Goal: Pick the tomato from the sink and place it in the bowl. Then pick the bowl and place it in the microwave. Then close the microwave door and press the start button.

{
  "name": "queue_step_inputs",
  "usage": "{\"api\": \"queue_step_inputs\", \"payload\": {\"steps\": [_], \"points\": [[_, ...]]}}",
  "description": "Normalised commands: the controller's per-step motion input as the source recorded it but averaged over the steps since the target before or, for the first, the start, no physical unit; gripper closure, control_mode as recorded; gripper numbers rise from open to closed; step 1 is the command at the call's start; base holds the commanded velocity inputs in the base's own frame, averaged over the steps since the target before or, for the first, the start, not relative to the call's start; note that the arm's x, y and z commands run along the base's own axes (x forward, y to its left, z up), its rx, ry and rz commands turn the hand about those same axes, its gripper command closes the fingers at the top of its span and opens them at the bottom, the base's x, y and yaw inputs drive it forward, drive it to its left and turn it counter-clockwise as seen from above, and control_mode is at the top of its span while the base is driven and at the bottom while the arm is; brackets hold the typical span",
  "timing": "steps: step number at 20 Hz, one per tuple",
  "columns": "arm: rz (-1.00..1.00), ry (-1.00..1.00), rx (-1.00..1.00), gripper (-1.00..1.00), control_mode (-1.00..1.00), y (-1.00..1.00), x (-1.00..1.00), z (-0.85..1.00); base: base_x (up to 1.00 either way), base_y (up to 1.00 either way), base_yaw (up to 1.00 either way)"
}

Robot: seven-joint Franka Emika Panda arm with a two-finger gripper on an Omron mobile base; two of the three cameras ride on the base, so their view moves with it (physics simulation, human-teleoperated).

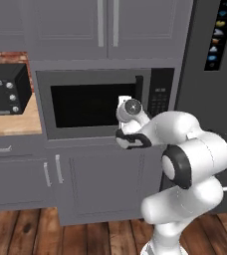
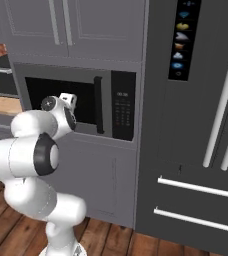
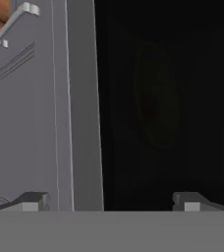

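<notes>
Before the microwave (image 1: 105, 102), your claw (image 3: 111, 202) faces its shut microwave door (image 1: 93, 104), fingers spread wide apart and holding nothing. Through the hand view you see the door's grey frame on one side and its dark window on the other, where a faint rounded shape shows that you cannot identify. Left of the microwave, a black toaster oven (image 1: 6, 89) sits on the wooden bench (image 1: 11, 124).

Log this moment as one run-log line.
stage: at microwave | microwave door: closed | gripper: open, empty, facing door window | start button: not pressed
</notes>
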Motion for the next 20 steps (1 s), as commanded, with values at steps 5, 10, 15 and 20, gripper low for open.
{"api": "queue_step_inputs", "payload": {"steps": [5, 10, 15, 20], "points": [[0.19, -0.02, 0.08, -1.00, -1.00, -0.76, -0.91, 0.02, 0.00, 0.00, 0.00], [0.28, -0.08, 0.07, -1.00, -1.00, -1.00, -0.12, 0.04, 0.00, 0.00, 0.00], [0.25, -0.14, 0.00, -1.00, -1.00, -0.98, 0.26, 0.06, 0.00, 0.00, 0.00], [0.16, -0.25, 0.00, -1.00, -1.00, -0.76, -0.04, 0.05, 0.00, 0.00, 0.00]]}}
